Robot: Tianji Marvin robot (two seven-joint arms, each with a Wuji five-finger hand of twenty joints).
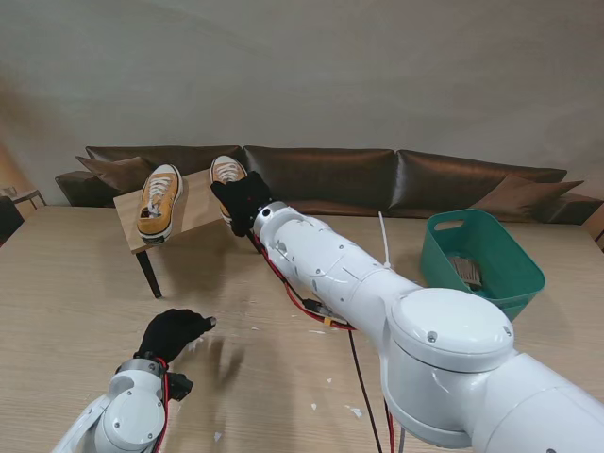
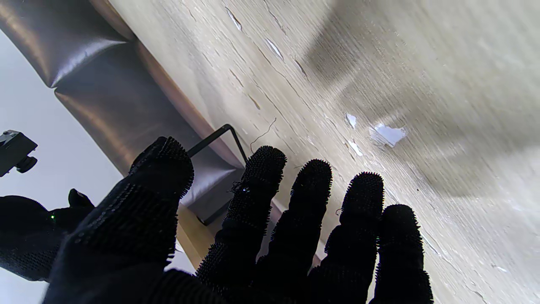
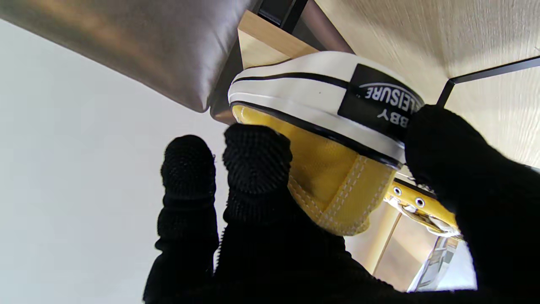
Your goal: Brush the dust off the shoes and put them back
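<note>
- The right hand point(image 1: 243, 203) clasps the heel of one yellow shoe point(image 3: 337, 139) on the small wooden rack point(image 1: 193, 215), thumb on one side and fingers on the other.
- The second shoe point(image 1: 159, 201) lies on the rack just beside it.
- The left hand point(image 1: 173, 332) hovers over the worktop point(image 1: 75, 293) with fingers spread, holding nothing.
- A green basket point(image 1: 483, 260) stands well to the right.

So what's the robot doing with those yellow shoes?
Its right hand is closed around the heel of one yellow shoe on the small wooden shelf. The other shoe sits untouched beside it. The left hand hovers open over the table, holding nothing. A green basket sits off to the right.
</note>
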